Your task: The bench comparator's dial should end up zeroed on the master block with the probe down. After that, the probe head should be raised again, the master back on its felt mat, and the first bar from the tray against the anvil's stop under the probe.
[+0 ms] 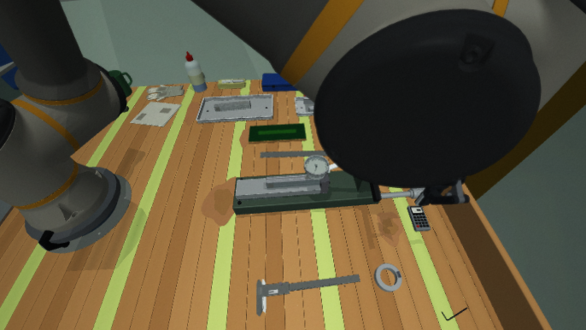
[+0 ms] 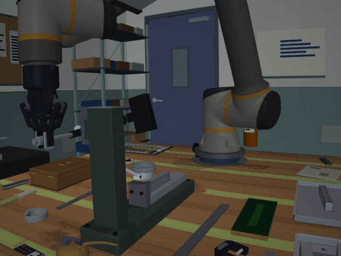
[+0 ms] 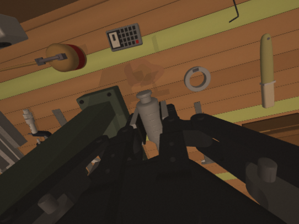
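The bench comparator [image 2: 129, 176] stands mid-bench with its dark green column [image 2: 106, 168] upright and its dial [image 1: 316, 166] over the grey anvil. A ribbed master block [image 1: 292, 181] lies on the anvil [image 2: 158, 187] beneath the dial. A grey lever handle [image 2: 56, 137] sticks out behind the column, and my gripper [image 2: 44, 142] is closed around its knobbed end [image 3: 149, 116]. The green felt mat [image 1: 277, 133] lies empty beyond the comparator. A bar [image 2: 325, 197] stands in the grey tray [image 1: 235, 107] at the bench's far end.
A wooden box [image 2: 59, 172] sits behind the column. A calculator [image 1: 418, 217], a ring [image 1: 388, 277], a caliper [image 1: 299, 287] and a hex key [image 1: 454, 314] lie on the near bench. A steel rule [image 1: 292, 154] lies between mat and comparator.
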